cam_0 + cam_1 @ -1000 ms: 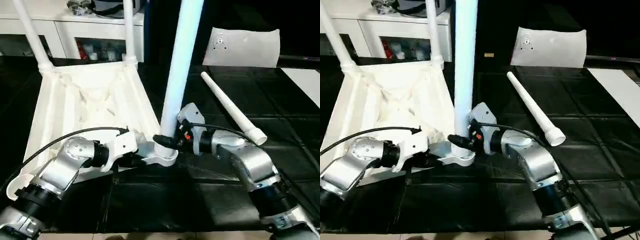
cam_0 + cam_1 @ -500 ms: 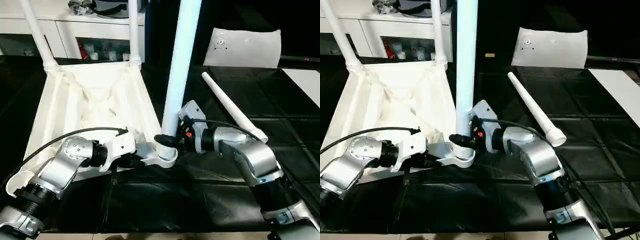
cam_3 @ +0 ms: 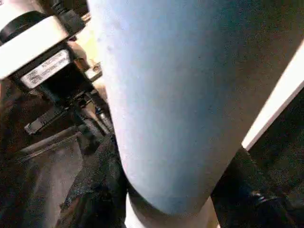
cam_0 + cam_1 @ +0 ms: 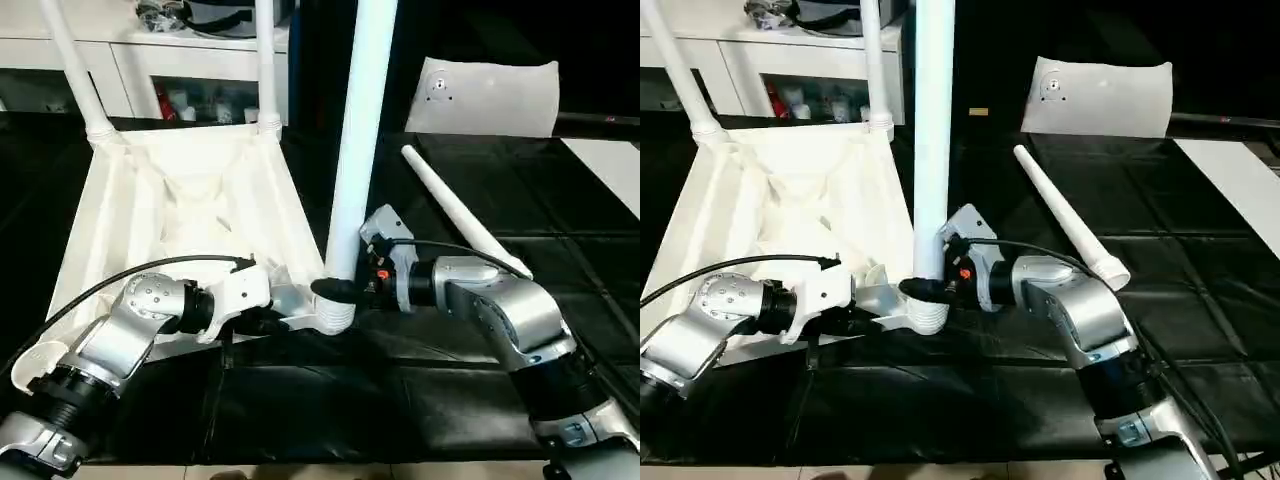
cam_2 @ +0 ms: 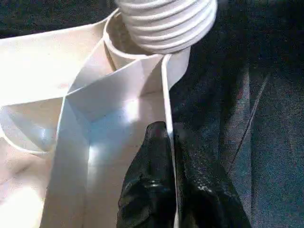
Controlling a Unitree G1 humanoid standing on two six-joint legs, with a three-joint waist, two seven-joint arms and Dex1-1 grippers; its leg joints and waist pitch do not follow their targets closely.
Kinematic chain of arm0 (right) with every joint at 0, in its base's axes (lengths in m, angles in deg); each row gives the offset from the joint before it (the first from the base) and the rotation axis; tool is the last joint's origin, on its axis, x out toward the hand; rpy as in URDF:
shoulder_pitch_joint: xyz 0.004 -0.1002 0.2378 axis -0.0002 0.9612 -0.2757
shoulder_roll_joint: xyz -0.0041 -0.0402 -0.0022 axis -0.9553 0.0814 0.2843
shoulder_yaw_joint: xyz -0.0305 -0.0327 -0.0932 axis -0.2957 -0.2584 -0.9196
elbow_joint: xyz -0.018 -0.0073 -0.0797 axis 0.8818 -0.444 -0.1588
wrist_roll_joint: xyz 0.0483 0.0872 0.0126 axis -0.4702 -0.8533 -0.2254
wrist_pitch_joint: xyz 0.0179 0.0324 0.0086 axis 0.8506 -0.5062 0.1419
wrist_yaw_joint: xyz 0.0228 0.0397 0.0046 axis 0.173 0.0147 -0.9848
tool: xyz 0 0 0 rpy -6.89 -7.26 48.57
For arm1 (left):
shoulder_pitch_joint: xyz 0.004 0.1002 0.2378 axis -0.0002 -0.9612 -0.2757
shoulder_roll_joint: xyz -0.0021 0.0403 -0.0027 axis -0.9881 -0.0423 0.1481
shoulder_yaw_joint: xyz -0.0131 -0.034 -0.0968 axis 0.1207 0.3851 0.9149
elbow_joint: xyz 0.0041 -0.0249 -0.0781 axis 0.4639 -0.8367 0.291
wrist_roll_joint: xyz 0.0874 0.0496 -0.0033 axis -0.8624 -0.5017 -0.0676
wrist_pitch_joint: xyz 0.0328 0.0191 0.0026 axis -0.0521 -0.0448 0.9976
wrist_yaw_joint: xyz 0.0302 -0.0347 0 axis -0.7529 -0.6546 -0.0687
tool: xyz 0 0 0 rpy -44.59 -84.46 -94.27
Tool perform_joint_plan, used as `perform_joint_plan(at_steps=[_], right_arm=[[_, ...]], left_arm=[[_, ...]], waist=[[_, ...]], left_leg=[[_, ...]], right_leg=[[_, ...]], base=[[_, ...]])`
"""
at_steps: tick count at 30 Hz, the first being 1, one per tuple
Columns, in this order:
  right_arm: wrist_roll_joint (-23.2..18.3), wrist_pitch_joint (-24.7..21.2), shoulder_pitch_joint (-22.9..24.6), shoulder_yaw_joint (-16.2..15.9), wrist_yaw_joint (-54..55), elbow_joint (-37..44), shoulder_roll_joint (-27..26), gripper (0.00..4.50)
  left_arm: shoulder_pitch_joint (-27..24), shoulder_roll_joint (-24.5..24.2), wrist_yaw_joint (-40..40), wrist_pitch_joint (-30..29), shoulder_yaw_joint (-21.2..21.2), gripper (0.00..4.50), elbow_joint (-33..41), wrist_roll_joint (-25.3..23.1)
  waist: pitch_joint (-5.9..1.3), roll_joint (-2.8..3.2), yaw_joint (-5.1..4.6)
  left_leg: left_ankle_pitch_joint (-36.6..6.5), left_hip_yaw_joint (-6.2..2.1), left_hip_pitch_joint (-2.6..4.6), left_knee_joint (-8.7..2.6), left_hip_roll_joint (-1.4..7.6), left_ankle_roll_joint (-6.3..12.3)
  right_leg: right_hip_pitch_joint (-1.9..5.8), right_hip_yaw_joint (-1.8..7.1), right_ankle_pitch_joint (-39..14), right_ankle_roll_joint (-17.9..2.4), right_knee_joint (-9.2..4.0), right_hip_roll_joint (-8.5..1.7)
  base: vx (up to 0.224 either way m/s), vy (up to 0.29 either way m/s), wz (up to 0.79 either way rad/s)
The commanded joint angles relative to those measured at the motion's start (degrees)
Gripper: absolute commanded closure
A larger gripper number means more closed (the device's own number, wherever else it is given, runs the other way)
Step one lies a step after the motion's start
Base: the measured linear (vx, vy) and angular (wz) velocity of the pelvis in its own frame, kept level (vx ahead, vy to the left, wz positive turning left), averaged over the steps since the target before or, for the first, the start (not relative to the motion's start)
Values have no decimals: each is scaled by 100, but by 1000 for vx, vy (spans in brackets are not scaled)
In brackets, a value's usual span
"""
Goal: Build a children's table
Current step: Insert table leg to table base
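Change since a second ago: the leg (image 4: 358, 140) in the right tool stood tilted with its ribbed foot in the near corner socket; it now stands closer to upright, its threaded end come up out of the socket mouth; the right wrist has turned with it; the left tool has kept its pinch on the rim; the loose leg lies where it lay
Tabletop (image 4: 420, 390): large, black-covered; it carries all the parts
Cabinet (image 4: 150, 50): white, with shelves, behind the far edge of the tabletop
Table top (image 4: 180, 210): white plastic, lying upside down with its ribbed underside up, on the left part of the tabletop; one piece
Legs, count: four; two stand in the far corner sockets (image 4: 98, 130); one is held upright at the near right corner; one, the loose leg (image 4: 462, 222), lies flat on the tabletop to the right of the table top, apart from it
Corner socket (image 5: 124, 45): round; the held leg's threaded end (image 5: 166, 21) sits at its mouth; it is not seated
Right tool (image 4: 338, 291): roughly half open, its black fingers clasping the held leg just above the threads
Left tool (image 5: 168, 156): nearly closed, the two fingers (image 5: 152, 156) pinching the thin rim wall of the table top beside the near right socket
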Motion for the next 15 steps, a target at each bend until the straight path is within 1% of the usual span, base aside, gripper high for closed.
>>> perform_joint_plan(at_steps=[1,3,6,8,9,10,11,13,14,15], right_arm=[[132,-31,21,-97,83,-224,-10,261],[183,35,17,-118,123,-344,-45,261],[227,114,16,-129,161,-451,-77,261],[317,280,-2,-129,250,-660,-128,261],[317,280,-2,-129,250,-660,-128,261],[411,394,-13,-156,301,-791,-134,261],[422,409,-14,-161,303,-805,-133,261],[445,502,-13,-154,322,-874,-147,261],[445,545,-13,-141,333,-902,-156,261],[413,630,7,-81,333,-957,-196,261]], left_arm=[[14,-9,89,44,-184,450,-129,-280],[18,-10,90,46,-180,450,-132,-287],[16,-10,86,48,-176,450,-128,-291],[18,-10,77,61,-172,450,-136,-299],[18,-10,77,61,-172,450,-136,-299],[18,-11,69,65,-169,450,-141,-309],[17,-12,68,65,-169,450,-142,-310],[19,-10,57,69,-161,450,-154,-321],[22,-11,51,77,-160,450,-162,-332],[25,-8,27,90,-150,450,-170,-347]], waist=[[-267,52,4],[-266,54,-1],[-268,57,-5],[-269,59,-10],[-271,52,-9],[-273,62,-6],[-268,60,-11],[-267,54,-15],[-264,72,-14],[-262,76,-20]], left_leg=[[-1777,-36,60,-413,115,-224],[-1803,-45,51,-425,121,-236],[-1860,-46,65,-422,119,-248],[-1864,-47,60,-425,118,-249],[-1873,-45,60,-423,116,-252],[-1895,-48,65,-424,117,-249],[-1913,-49,57,-427,118,-253],[-1968,-51,65,-428,116,-249],[-1993,-53,69,-428,115,-251],[-2054,-57,77,-426,113,-255]], right_leg=[[170,271,-2640,-567,-501,-424],[175,267,-2632,-552,-497,-419],[164,265,-2661,-560,-500,-421],[168,266,-2628,-568,-497,-417],[168,266,-2632,-564,-499,-416],[164,264,-2639,-568,-498,-419],[165,264,-2651,-565,-502,-417],[162,260,-2709,-546,-509,-413],[157,260,-2742,-542,-515,-417],[151,255,-2812,-521,-527,-417]], base=[[0,0,0],[0,0,0],[0,0,0],[0,0,0],[0,0,0],[0,0,0],[0,0,0],[0,0,0],[0,0,0],[0,0,0]])
